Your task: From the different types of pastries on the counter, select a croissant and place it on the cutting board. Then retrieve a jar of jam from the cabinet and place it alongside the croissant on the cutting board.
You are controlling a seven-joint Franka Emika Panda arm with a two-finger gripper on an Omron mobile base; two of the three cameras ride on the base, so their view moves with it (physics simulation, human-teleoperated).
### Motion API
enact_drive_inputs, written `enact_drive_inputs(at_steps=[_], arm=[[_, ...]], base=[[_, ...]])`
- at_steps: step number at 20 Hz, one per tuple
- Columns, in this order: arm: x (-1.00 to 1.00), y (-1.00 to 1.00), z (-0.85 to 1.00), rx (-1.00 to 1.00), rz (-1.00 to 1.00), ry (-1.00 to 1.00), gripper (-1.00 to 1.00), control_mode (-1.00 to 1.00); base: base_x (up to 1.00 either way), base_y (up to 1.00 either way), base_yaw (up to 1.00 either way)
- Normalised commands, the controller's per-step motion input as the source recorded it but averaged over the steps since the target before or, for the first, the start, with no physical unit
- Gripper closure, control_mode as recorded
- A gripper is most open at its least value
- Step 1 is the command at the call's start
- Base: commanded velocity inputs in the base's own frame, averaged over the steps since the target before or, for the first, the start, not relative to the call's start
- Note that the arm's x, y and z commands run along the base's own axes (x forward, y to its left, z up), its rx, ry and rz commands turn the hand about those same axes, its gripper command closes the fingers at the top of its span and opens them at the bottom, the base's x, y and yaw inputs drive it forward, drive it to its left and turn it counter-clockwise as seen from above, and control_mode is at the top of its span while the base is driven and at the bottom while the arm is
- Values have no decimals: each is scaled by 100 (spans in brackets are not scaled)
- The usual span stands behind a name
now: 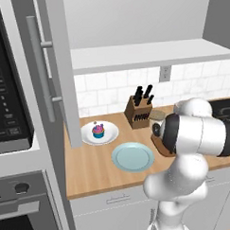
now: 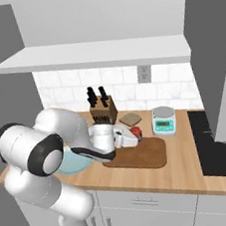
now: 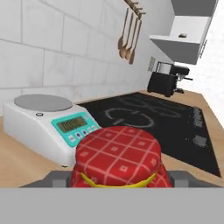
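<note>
**Jam jar in claw, low over cutting board**

Bench: light butcher-block, runs from the oven side to the black cooktop. Cabinet above it, door swung open, white shelf bare where visible.

Cutting board: dark brown, on the bench in front of the knife block, just left of the kitchen scale. Arm body hides its left part.

Light blue plate lies near the front edge; white plate behind it carries the cupcake.

Croissant: a tan item sits just behind the board, too small to tell what it is (can't confirm the croissant is on the board).

Jar of jam: red checked cloth lid with a yellow tie in the hand view, sitting between the claw tips; a red spot at the wrist end over the board's back edge in the right base view. Claw pinches the jar from both sides, jaws partly spread around it.

Handling, judged: rigid glass, fairly heavy for its size, smooth and slippery on the sides, breakable if dropped. Cloth cover is soft, poor grip there. Best hold is across the body below the lid, kept upright, and released only once the base is on the board.
</note>
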Motion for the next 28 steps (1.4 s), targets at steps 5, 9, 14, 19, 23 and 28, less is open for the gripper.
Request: enact_drive_inputs(at_steps=[5, 9, 14, 19, 23, 28], arm=[[-1, -33, -23, 0, 1, -11, 100, -100], [-18, -51, -82, -16, 2, -12, 100, -100], [-18, -26, -93, -4, 1, -1, 100, -100], [-8, 14, -99, 5, 3, -3, 100, -100], [-26, 27, -96, 21, 15, -8, 100, -100], [-38, 18, -52, 17, 4, -3, 100, -100]], base=[[0, 0, 0], [0, 0, 0], [0, 0, 0], [0, 0, 0], [0, 0, 0], [0, 0, 0]])
